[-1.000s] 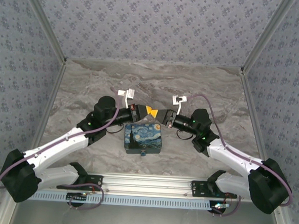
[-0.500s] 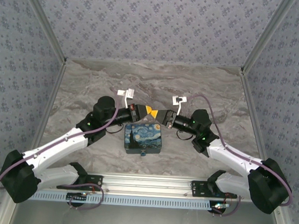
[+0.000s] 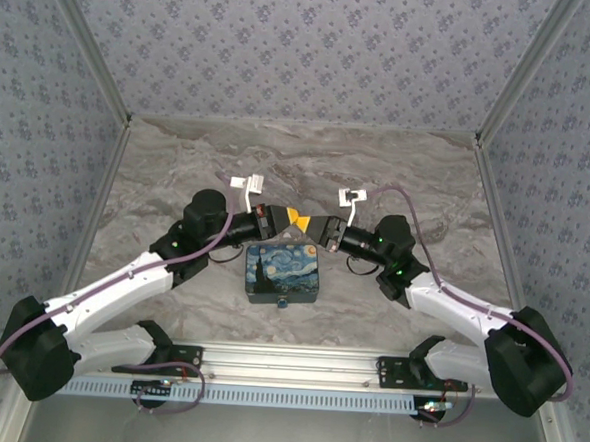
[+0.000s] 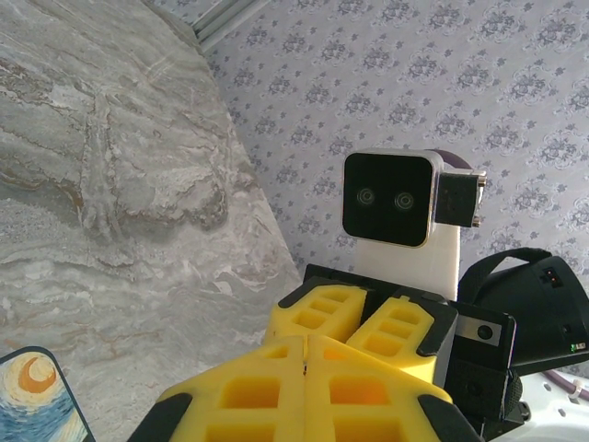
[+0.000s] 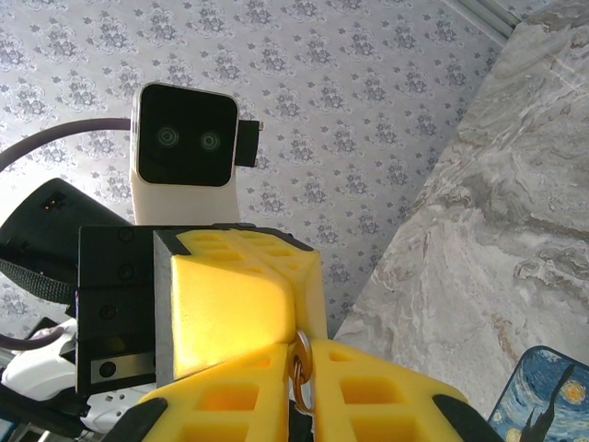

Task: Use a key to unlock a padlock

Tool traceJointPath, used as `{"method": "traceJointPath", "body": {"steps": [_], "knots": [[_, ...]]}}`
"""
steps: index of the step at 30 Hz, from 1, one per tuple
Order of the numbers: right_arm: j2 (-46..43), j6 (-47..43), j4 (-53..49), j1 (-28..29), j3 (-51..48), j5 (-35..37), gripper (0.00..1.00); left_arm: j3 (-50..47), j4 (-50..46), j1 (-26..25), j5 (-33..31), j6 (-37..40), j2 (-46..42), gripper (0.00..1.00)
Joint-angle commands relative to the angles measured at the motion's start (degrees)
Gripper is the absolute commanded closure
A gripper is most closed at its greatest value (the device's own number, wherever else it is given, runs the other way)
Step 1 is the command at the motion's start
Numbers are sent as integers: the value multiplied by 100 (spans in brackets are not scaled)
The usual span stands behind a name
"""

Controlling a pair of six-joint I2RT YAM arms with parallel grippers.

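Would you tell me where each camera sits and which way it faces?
Top external: above and behind, looking down on both arms and the marble table.
Left wrist: behind the left gripper, facing the right gripper.
Right wrist: the mirror, with a brass ring between its own fingertips.
All three share the painted box.

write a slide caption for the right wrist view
Right pincer closing on a small metal ring, tip to tip with the left pincer above the marble table.
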Motion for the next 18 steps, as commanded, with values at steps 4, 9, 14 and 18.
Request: {"method": "traceJointPath", "body": {"steps": [4, 9, 14, 18], "knots": [[94, 234, 353, 18, 229, 214, 91, 211, 170, -45, 396, 48, -45, 100], [44, 30, -68, -8, 227, 283, 99, 307, -99, -39, 324, 237, -67, 96], [-150, -351, -923, -84, 92, 467, 100, 620, -1211, -7, -200, 862, -272, 63], [-454, -710, -1887, -229, -24, 727, 100, 847, -2198, -12, -818, 1467, -459, 30]]}}
